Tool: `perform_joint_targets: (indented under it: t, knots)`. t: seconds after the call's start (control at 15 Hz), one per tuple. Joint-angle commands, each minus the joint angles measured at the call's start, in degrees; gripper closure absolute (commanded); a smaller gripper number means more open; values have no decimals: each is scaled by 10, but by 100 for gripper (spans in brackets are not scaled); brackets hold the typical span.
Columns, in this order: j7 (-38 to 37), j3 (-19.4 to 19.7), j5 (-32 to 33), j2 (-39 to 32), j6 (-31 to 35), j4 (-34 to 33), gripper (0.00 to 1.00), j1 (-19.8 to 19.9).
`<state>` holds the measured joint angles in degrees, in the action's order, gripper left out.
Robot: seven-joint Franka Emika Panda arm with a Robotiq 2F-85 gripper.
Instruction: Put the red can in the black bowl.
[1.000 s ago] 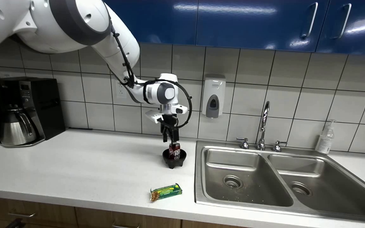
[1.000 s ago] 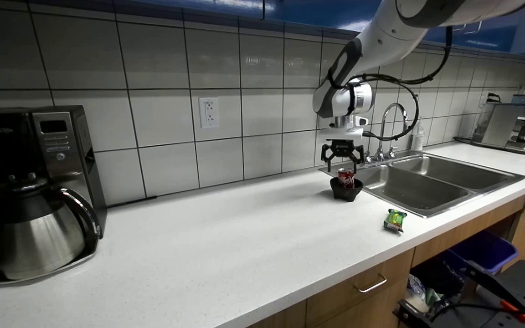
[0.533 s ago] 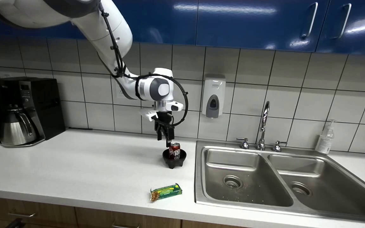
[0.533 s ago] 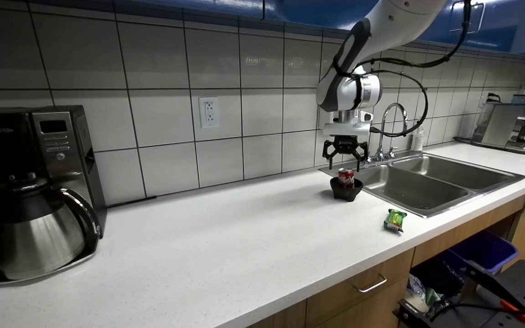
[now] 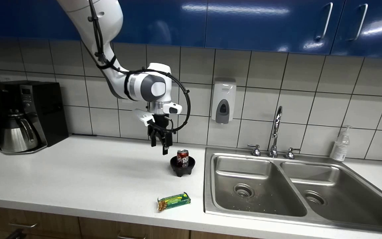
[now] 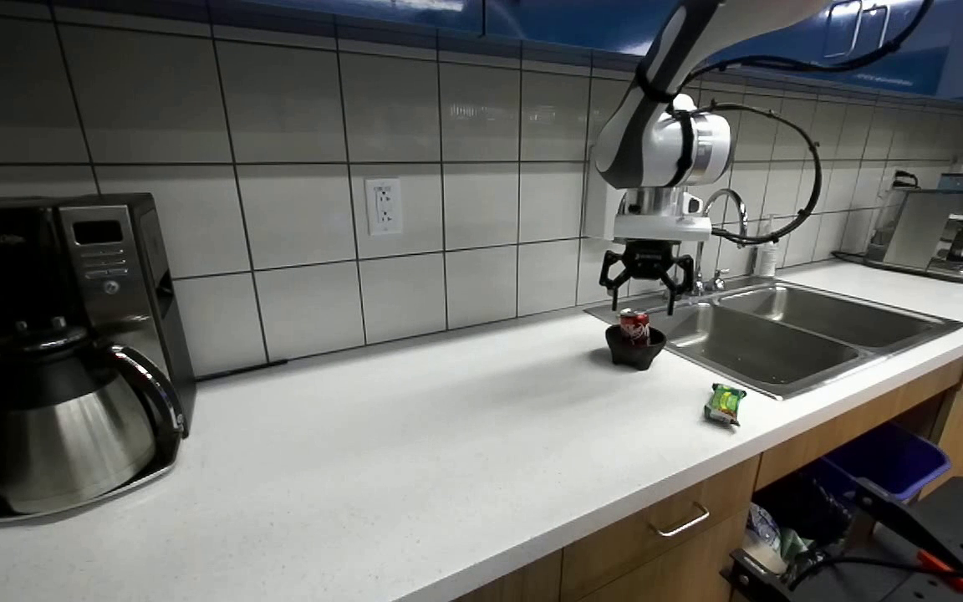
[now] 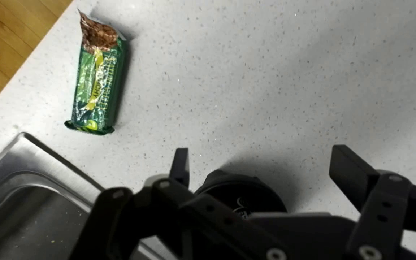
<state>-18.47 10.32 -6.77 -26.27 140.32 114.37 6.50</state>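
The red can (image 5: 182, 158) is standing upright inside the black bowl (image 5: 182, 171), its silvery top showing above the rim. The bowl is resting on the white countertop (image 5: 88, 172). The gripper (image 6: 643, 308) is hanging higher than the bowl with its grip released: in the wrist view its fingers (image 7: 352, 173) are standing wide apart, and in an exterior view a gap is showing between them and the can. From the wrist, the bowl is appearing below, partly hidden by the gripper itself. A green packet (image 5: 173, 201) is lying between the bowl and the countertop's front edge. The steel sink (image 5: 208, 186) is sitting near the bowl on one side, while a coffee machine (image 5: 46, 113) is standing well apart from the bowl on the opposite side. A tiled wall (image 5: 196, 131) is rising behind the bowl, and a soap dispenser (image 5: 223, 99) is hanging on it, higher than the bowl and off toward the sink.
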Motion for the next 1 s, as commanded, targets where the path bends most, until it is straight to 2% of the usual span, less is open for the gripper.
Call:
perform_joint_targets:
  t: [0.0, 0.4, 0.87, 0.93]
  knots:
    - [43, -10, 3, 110, 52, 132, 0, -5]
    - [106, -27, 4, 246, 93, 280, 0, -10]
    - [213, -38, 6, 424, 62, 424, 0, -16]
    - [183, -38, 2, 351, 75, 372, 0, -12]
